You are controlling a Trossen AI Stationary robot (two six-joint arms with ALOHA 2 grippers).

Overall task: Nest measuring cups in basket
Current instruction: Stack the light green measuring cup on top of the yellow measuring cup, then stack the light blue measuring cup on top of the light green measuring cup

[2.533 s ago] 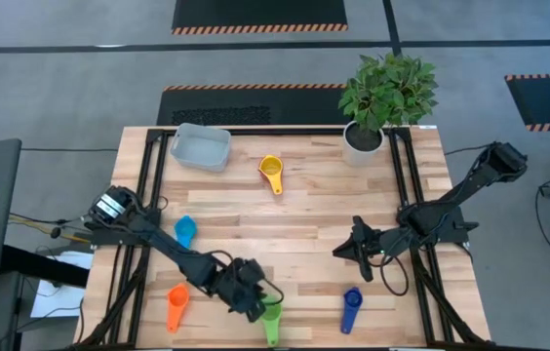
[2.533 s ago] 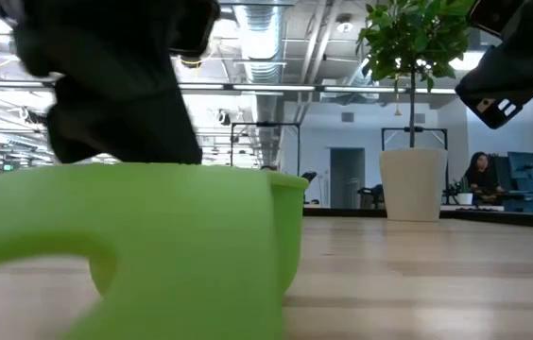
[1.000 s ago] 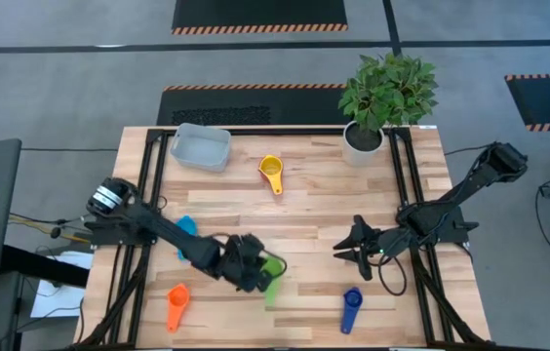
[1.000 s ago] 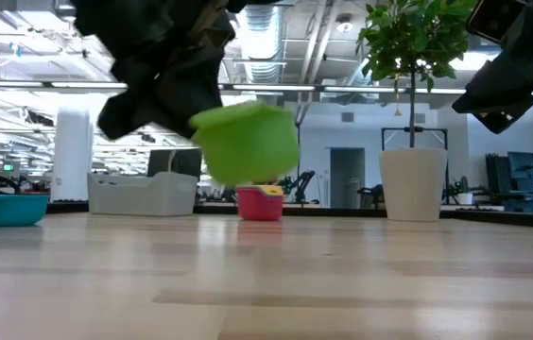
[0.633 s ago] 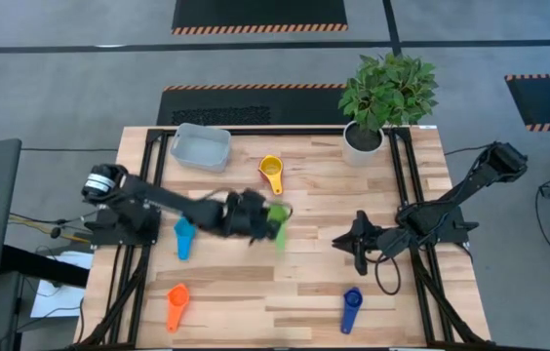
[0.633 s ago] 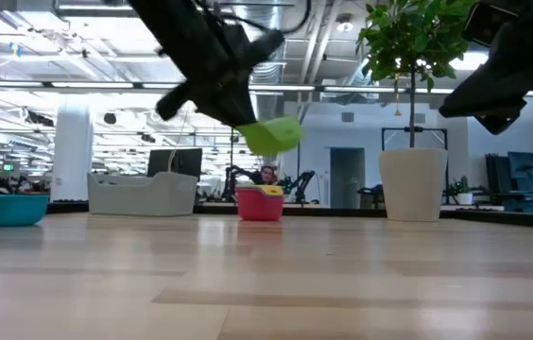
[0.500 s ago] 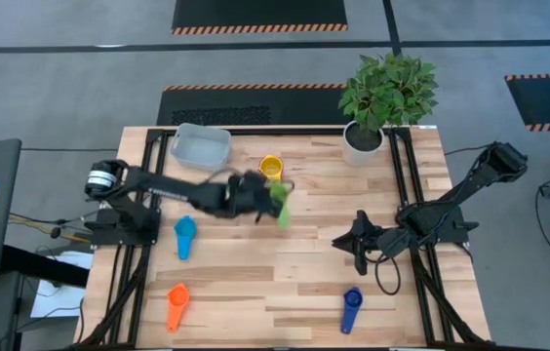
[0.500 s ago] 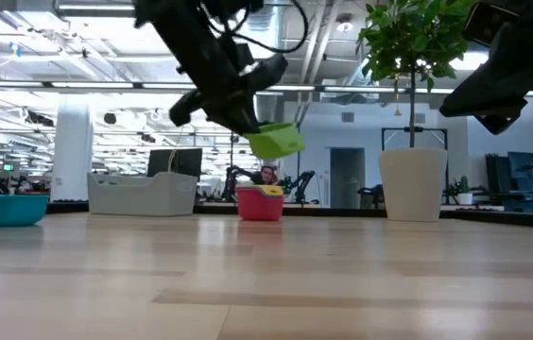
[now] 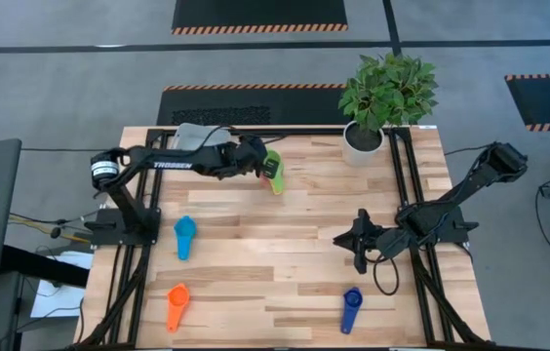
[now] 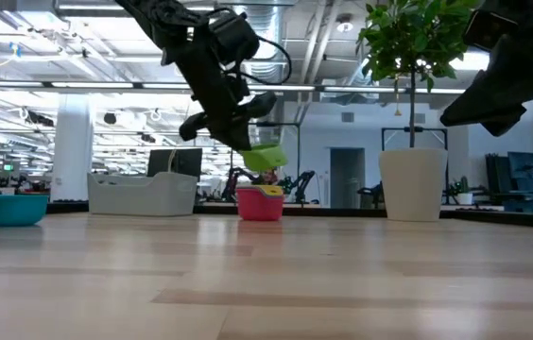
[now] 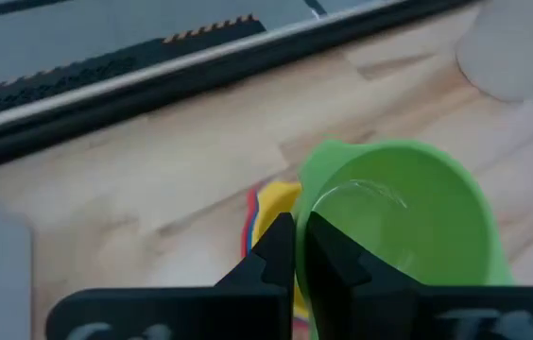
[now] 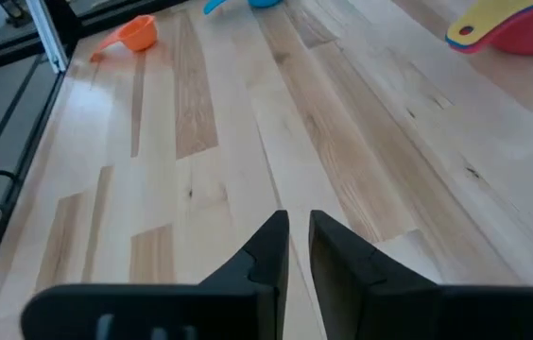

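Observation:
My left gripper (image 9: 258, 159) is shut on the green measuring cup (image 9: 274, 169) and holds it in the air just over the yellow cup nested in the red one (image 10: 260, 202), near the table's far edge. The pale basket (image 10: 142, 194) stands to their left, partly under my left arm. A light blue cup (image 9: 185, 235), an orange cup (image 9: 176, 303) and a dark blue cup (image 9: 352, 308) lie on the wood. My right gripper (image 9: 343, 244) hovers slightly open over the table's right half, touching nothing. My left gripper pinches the green cup's wall at the rim (image 11: 306, 194), one finger inside the bowl and one outside, as far as the left wrist view shows. The cup is lifted clear, tilted, hanging below the fingers (image 10: 238, 113) above the yellow cup (image 11: 271, 212).
A white plant pot (image 9: 363, 142) stands at the far right corner. Black rails (image 9: 154, 185) run along the left and right table edges. Bare wood lies in the middle of the table between the scattered cups.
My left gripper has carried the green cup from the table's near middle toward the far edge and slightly right, ending over the yellow and red cups beside the basket. The cup has been lifted off the table. The right arm has shifted slightly.

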